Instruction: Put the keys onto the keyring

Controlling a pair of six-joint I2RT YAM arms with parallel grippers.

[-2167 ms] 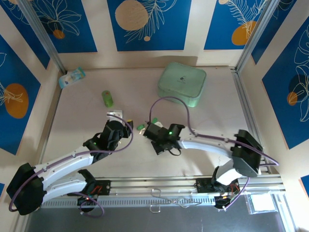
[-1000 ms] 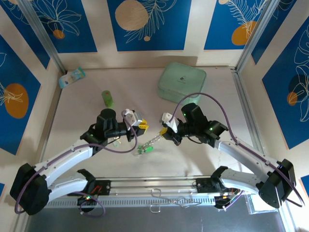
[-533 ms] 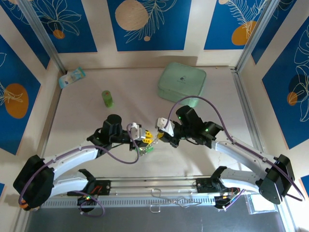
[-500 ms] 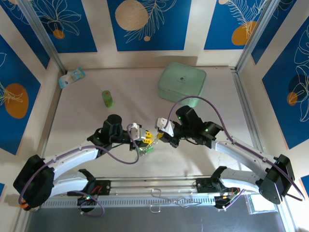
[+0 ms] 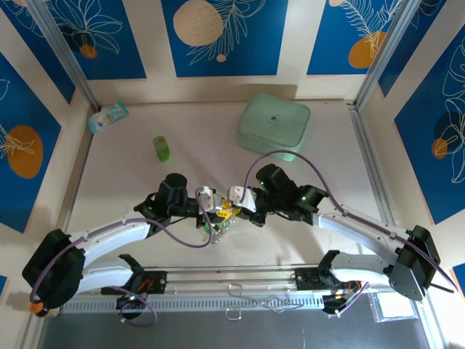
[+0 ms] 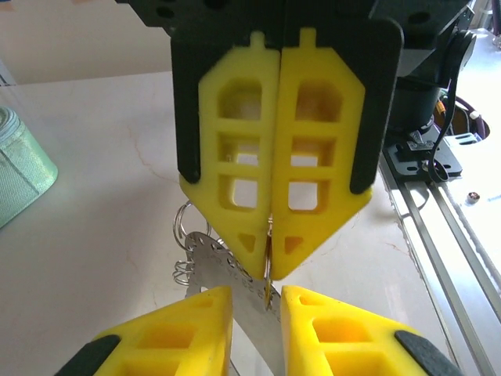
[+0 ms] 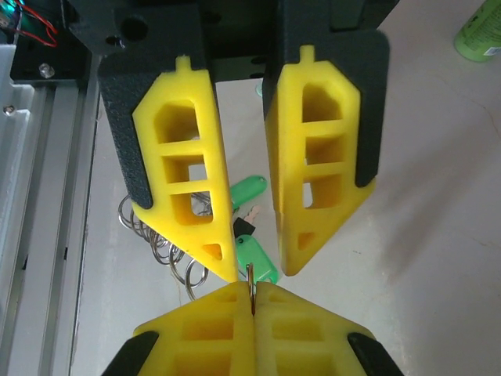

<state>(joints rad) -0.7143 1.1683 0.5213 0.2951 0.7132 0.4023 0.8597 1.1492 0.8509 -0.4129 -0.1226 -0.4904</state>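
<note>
Meeting point: the left gripper (image 5: 215,211) and the right gripper (image 5: 234,208) face tip to tip at the lower centre of the overhead frame, above the desk (image 5: 138,182).
Anchor: the right gripper is clenched on what looks like the thin edge of the keyring (image 6: 246,301), apparently to steady the loop for the other side.
Working side: the left gripper's jaws stand slightly apart with the ring's beaded band between them; whether they pinch it cannot be told.
Keys: the keys (image 7: 254,258), green-headed, sit just beneath both grippers, mid-frame in the right wrist view, beside small wire loops (image 7: 156,235).
Stage: threading looks under way, not finished.
Risk: a slip could drop the ring.
</note>
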